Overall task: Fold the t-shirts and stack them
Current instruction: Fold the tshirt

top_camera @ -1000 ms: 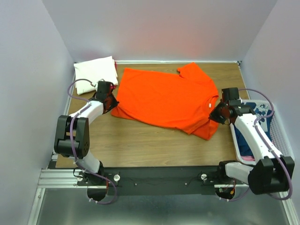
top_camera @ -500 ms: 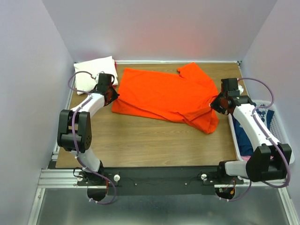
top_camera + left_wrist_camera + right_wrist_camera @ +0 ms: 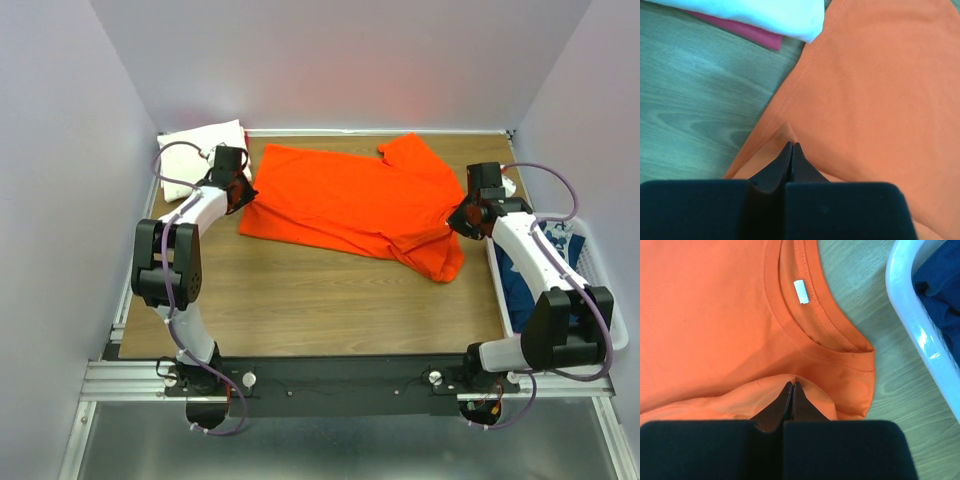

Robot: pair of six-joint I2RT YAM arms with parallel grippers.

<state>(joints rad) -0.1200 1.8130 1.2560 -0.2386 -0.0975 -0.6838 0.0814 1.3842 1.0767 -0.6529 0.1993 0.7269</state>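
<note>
The bright orange t-shirt (image 3: 350, 205) lies across the far half of the table, its near edge doubled back over itself. My left gripper (image 3: 240, 192) is shut on the shirt's left edge (image 3: 790, 135), lifting a small fold. My right gripper (image 3: 462, 222) is shut on the orange cloth (image 3: 790, 377) near the collar (image 3: 810, 315) on the right. A folded cream-white t-shirt (image 3: 205, 150) lies at the far left corner on a red-pink one (image 3: 740, 30). A navy shirt (image 3: 520, 290) sits in the basket.
The white plastic basket (image 3: 600, 300) stands at the table's right edge, close beside my right arm; its rim shows in the right wrist view (image 3: 910, 315). Bare wooden table (image 3: 320, 300) lies in front of the orange shirt. Walls close in on three sides.
Both grippers have carried the orange shirt's near edge away from the arms toward the back. The near part now lies folded over the rest.
</note>
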